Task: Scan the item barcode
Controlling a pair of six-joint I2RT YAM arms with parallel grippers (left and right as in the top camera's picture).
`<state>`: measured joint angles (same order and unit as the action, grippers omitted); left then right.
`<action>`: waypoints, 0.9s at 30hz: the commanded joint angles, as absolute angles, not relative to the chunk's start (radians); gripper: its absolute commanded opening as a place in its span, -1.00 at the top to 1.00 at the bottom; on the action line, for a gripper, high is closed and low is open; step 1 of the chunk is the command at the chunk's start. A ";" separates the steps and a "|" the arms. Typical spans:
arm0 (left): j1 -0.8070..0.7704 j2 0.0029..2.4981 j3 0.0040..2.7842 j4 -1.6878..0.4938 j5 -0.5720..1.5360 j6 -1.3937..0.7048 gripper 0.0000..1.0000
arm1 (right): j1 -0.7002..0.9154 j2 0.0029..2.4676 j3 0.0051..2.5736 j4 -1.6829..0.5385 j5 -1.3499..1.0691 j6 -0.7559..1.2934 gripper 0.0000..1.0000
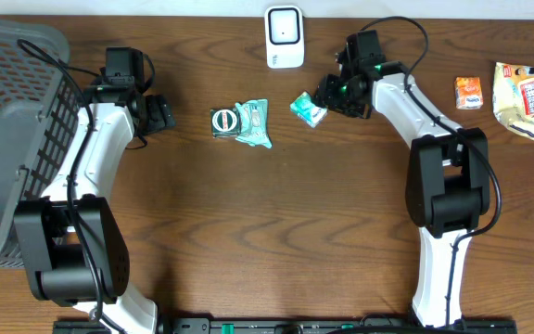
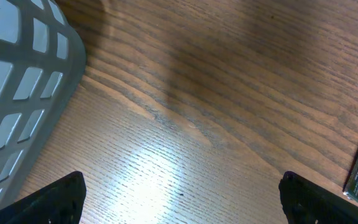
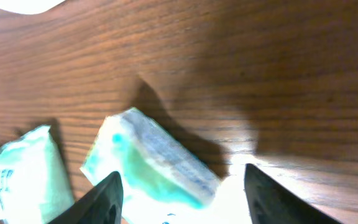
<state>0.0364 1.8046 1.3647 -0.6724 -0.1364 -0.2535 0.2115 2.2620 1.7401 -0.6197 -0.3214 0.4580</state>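
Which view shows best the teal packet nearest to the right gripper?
The right wrist view: the packet lies large and close in the middle of the picture, its printed edge clear. The overhead view shows it only small, beside the right gripper. The left wrist view does not show it.

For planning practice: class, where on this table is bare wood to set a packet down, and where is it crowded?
Free: the wide table stretch between left arm and right arm, below the green packets; also far edge between left gripper and scanner. Crowded: scanner, teal packet, right gripper.
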 commanded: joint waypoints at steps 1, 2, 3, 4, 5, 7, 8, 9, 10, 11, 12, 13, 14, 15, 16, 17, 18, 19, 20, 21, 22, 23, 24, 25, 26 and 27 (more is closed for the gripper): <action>0.036 1.805 1.359 -0.672 -0.142 -0.240 -0.95 | 0.173 2.248 1.759 -0.636 -0.428 0.446 -0.60; 0.036 1.805 1.359 -0.673 -0.142 -0.240 -0.95 | 0.167 2.248 1.759 -0.645 -0.429 0.434 -0.68; 0.036 1.805 1.359 -0.673 -0.142 -0.240 -0.95 | 0.163 2.248 1.759 -0.650 -0.429 0.422 -0.70; 0.036 1.805 1.359 -0.673 -0.142 -0.240 -0.95 | 0.161 2.248 1.759 -0.656 -0.430 0.407 -0.72; 0.036 1.805 1.359 -0.673 -0.142 -0.240 -0.95 | 0.160 2.248 1.759 -0.665 -0.429 0.387 -0.65; 0.036 1.805 1.359 -0.673 -0.142 -0.240 -0.95 | 0.161 2.248 1.759 -0.679 -0.429 0.335 -0.45; 0.036 1.805 1.359 -0.673 -0.142 -0.240 -0.95 | 0.162 2.248 1.759 -0.682 -0.429 0.322 -0.39; 0.036 1.805 1.359 -0.673 -0.142 -0.240 -0.95 | 0.165 2.248 1.759 -0.686 -0.429 0.300 -0.38; 0.036 1.805 1.359 -0.673 -0.142 -0.240 -0.95 | 0.167 2.248 1.759 -0.689 -0.429 0.282 -0.38; 0.036 1.805 1.359 -0.673 -0.142 -0.240 -0.95 | 0.171 2.248 1.759 -0.692 -0.429 0.270 -0.38; 0.036 1.805 1.359 -0.673 -0.142 -0.240 -0.95 | 0.174 2.248 1.759 -0.691 -0.428 0.260 -0.38; 0.036 1.805 1.359 -0.673 -0.142 -0.240 -0.95 | 0.176 2.248 1.759 -0.688 -0.417 0.253 -0.31; 0.036 1.805 1.359 -0.673 -0.142 -0.240 -0.95 | 0.181 2.248 1.758 -0.678 -0.370 0.253 -0.17; 0.036 1.805 1.359 -0.673 -0.142 -0.240 -0.95 | 0.186 2.249 1.757 -0.658 -0.295 0.255 0.07; 0.036 1.805 1.359 -0.673 -0.142 -0.240 -0.95 | 0.189 2.250 1.757 -0.643 -0.260 0.257 0.21; 0.036 1.805 1.359 -0.672 -0.142 -0.240 -0.95 | 0.192 2.250 1.757 -0.626 -0.237 0.257 0.38; 0.036 1.805 1.359 -0.673 -0.142 -0.240 -0.95 | 0.194 2.253 1.757 -0.605 -0.229 0.257 0.48; 0.036 1.805 1.359 -0.673 -0.142 -0.240 -0.95 | 0.196 2.255 1.757 -0.586 -0.231 0.257 0.59; 0.036 1.805 1.359 -0.673 -0.142 -0.240 -0.95 | 0.198 2.256 1.757 -0.570 -0.231 0.257 0.62; 0.036 1.805 1.359 -0.673 -0.142 -0.240 -0.95 | 0.200 2.257 1.757 -0.555 -0.230 0.257 0.63; 0.036 1.805 1.359 -0.673 -0.142 -0.240 -0.95 | 0.201 2.257 1.757 -0.546 -0.230 0.257 0.63; 0.036 1.805 1.359 -0.673 -0.142 -0.240 -0.95 | 0.203 2.258 1.757 -0.537 -0.230 0.260 0.65; 0.036 1.805 1.359 -0.672 -0.142 -0.240 -0.95 | 0.204 2.258 1.757 -0.535 -0.230 0.269 0.70; 0.036 1.805 1.359 -0.673 -0.142 -0.240 -0.95 | 0.204 2.258 1.757 -0.537 -0.231 0.281 0.78; 0.036 1.805 1.359 -0.673 -0.142 -0.240 -0.95 | 0.205 2.260 1.757 -0.539 -0.233 0.290 0.84; 0.036 1.805 1.359 -0.673 -0.142 -0.240 -0.95 | 0.206 2.261 1.755 -0.543 -0.241 0.294 0.94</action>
